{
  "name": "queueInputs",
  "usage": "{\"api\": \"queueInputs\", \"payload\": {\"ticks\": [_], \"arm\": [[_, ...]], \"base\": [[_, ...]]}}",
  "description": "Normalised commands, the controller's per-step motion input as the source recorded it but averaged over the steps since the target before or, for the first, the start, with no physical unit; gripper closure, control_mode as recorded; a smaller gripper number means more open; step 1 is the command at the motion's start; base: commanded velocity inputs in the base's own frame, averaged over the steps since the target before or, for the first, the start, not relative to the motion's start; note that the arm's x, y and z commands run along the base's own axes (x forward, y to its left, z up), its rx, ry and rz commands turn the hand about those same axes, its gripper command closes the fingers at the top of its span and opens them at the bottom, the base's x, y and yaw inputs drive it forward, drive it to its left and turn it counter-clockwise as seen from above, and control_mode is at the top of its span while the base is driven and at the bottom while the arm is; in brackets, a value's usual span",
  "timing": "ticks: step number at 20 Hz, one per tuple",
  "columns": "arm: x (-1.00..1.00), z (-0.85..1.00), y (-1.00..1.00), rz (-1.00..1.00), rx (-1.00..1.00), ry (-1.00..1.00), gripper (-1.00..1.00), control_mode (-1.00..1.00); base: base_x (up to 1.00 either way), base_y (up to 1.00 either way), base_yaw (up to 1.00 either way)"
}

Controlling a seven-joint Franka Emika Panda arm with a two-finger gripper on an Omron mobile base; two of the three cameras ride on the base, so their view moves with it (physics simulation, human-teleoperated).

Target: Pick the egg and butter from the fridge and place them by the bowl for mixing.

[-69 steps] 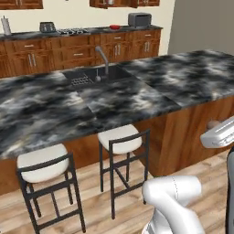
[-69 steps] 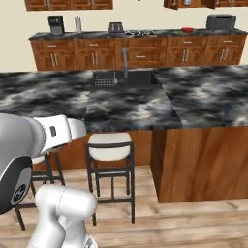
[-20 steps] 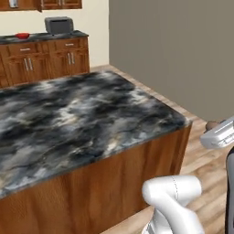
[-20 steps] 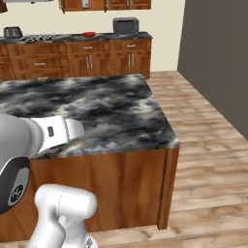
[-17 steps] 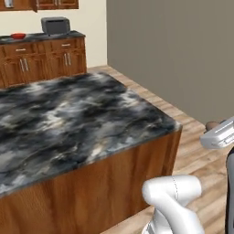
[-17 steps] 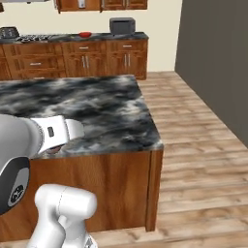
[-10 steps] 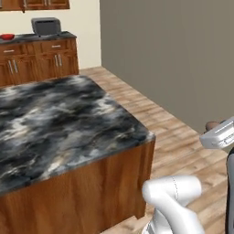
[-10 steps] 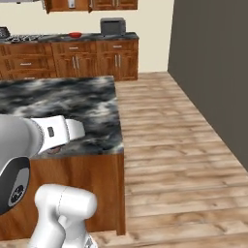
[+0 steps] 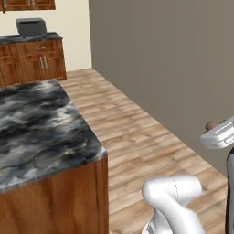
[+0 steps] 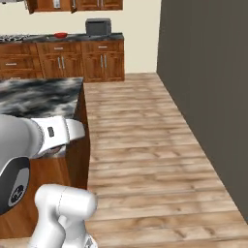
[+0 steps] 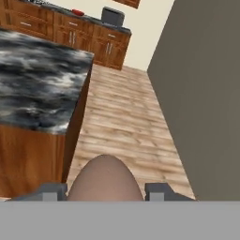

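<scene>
The egg [image 11: 104,180], a brownish rounded ball, sits between the two dark fingertips of my gripper [image 11: 105,191], which is shut on it. A bit of the egg [image 9: 211,125] also peeks out beside the white hand at the right edge of the left base view. A wall [image 9: 173,64] rises as a tall plain grey face to the right, and it stands on the right in the right base view [image 10: 208,82] and in the hand view [image 11: 206,93] too. The butter is out of view, but the red bowl is in view on the back counter.
A black marble island [image 9: 41,128] with wooden sides stands to the left; its corner is close to the arm [image 10: 80,104]. A wooden plank floor [image 10: 145,145] runs between island and grey face. Brown cupboards [image 10: 63,60] at the back carry a dark toaster [image 10: 98,26] and the small red bowl [image 10: 60,35].
The whole picture has swung: the island slid off to the left and the grey face came in on the right, so the base has moved. The egg stays in the gripper.
</scene>
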Motion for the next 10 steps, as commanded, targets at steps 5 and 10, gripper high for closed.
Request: {"api": "queueInputs", "payload": {"ticks": [5, 10], "arm": [[0.0, 0.0, 0.0, 0.0, 0.0, 0.0, 1.0, 1.0], [0.0, 0.0, 0.0, 0.0, 0.0, 0.0, 1.0, 1.0]], "base": [[0.35, -1.0, 0.06], [0.79, -1.0, 0.09]]}}
